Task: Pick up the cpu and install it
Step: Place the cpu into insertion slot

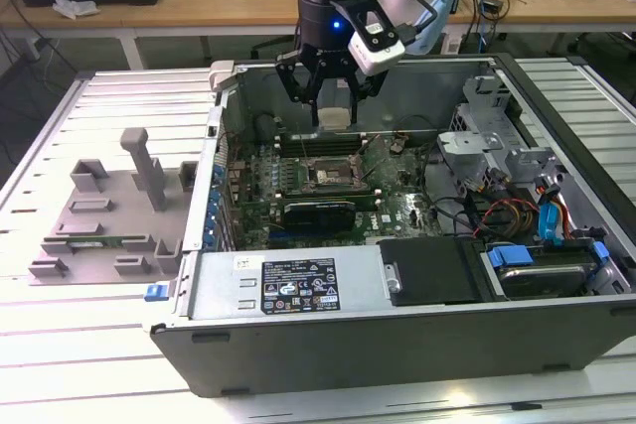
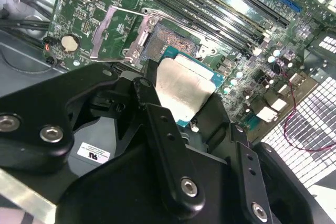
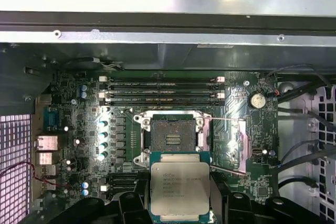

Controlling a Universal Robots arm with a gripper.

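We see our one gripper (image 1: 333,111) pinching the one cpu (image 3: 180,187) between two fingers (image 2: 157,124). In the exterior view, the one open socket (image 1: 333,178) lies at six o'clock from it.

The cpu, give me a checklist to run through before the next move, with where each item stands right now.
1. cpu gripped by end effector: ok, shut on its edges.
2. socket empty: ok, contact field bare.
3. socket cover swung open: ok.
4. cpu lined up over socket: cannot tell.
5. cables off socket: ok, they lie to the exterior view's right.
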